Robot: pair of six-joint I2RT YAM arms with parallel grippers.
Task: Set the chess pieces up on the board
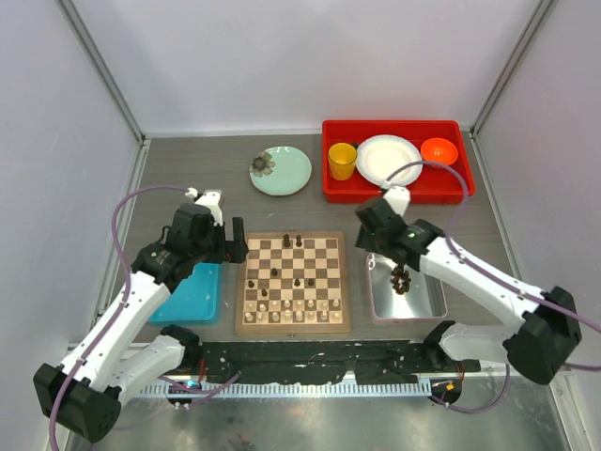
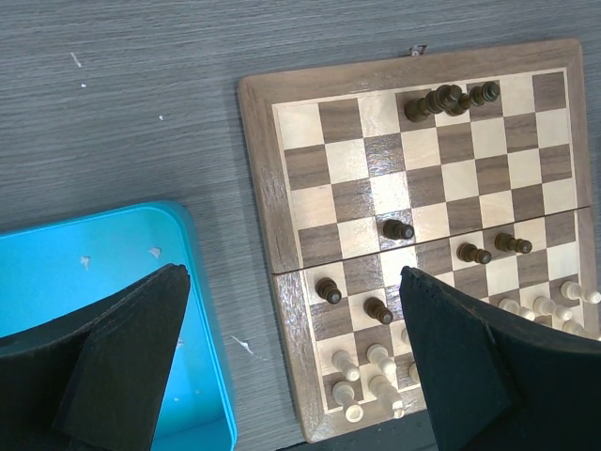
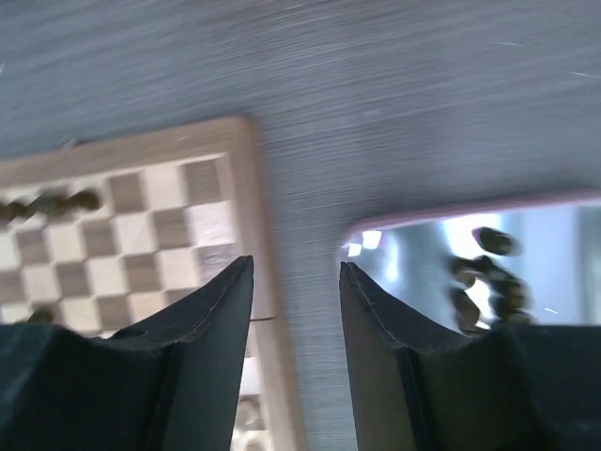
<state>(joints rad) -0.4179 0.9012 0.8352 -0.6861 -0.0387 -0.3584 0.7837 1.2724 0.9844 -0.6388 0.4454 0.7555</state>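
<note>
Risk 1: dark chess pieces (image 1: 401, 280) are lying heaped in silver tray (image 1: 424, 303), touching each other. Jaws closing there could be catching 2 at once, or pinching 1 off-centre & flicking it out.

Risk 2: board (image 2: 258, 169) is filling up. Pale ones are crowding the near rows, several dark ones are standing mid-board, and a tight dark cluster is sitting on the far row. A gripper coming down w/ a new piece could be clipping neighbours & toppling them, since each is smaller than 1 square.

Risk 3: right wrist view is blurring, so aim is looking unsure.

Right gripper (image 3: 296, 263) is hanging approx half open over bare table between board edge and tray, nothing btwn jaws, touching nothing. Left gripper (image 2: 293, 272) is gaping fully wide, empty, hovering over blue tray (image 2: 75, 272) and the board's left edge.
</note>
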